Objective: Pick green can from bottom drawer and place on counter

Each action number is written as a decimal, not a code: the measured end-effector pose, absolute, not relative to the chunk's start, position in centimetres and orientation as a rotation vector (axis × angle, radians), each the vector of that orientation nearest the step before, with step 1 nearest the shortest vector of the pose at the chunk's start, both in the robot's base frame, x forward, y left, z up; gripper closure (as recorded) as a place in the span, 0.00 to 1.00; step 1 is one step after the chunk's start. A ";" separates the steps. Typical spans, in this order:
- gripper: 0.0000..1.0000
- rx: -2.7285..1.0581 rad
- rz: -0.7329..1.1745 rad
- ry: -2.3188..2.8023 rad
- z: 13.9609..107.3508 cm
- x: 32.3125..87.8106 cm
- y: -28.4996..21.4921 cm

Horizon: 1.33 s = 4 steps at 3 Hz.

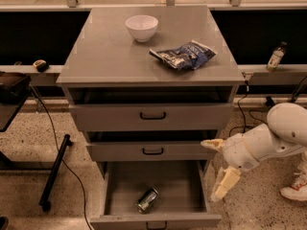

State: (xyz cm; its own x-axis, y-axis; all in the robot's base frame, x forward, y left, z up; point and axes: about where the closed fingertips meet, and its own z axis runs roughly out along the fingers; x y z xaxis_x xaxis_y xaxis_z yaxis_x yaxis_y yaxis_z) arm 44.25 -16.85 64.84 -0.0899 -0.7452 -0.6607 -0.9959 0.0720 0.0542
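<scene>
The green can (pixel 147 200) lies on its side on the floor of the open bottom drawer (pixel 156 221), near its front middle. The counter (pixel 110 51) is the grey cabinet top above. My gripper (pixel 211 170) hangs outside the cabinet's right side, at the level of the bottom drawer, to the right of and above the can. Its two cream fingers are spread apart, one (pixel 212 143) pointing left and one (pixel 225 183) pointing down, and it holds nothing.
A white bowl (pixel 142 27) and a blue foil snack bag (pixel 184 55) lie on the counter. The two upper drawers stand slightly open. A bottle (pixel 275 57) stands on the right ledge. A black stand leg (pixel 55 171) lies left; a shoe (pixel 293 191) right.
</scene>
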 end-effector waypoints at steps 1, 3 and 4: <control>0.00 -1.772 0.695 1.832 64.9 44.2 -16.7; 0.00 -1.550 0.748 1.837 55.2 45.5 -14.1; 0.00 -1.546 0.653 1.709 51.5 48.3 -13.7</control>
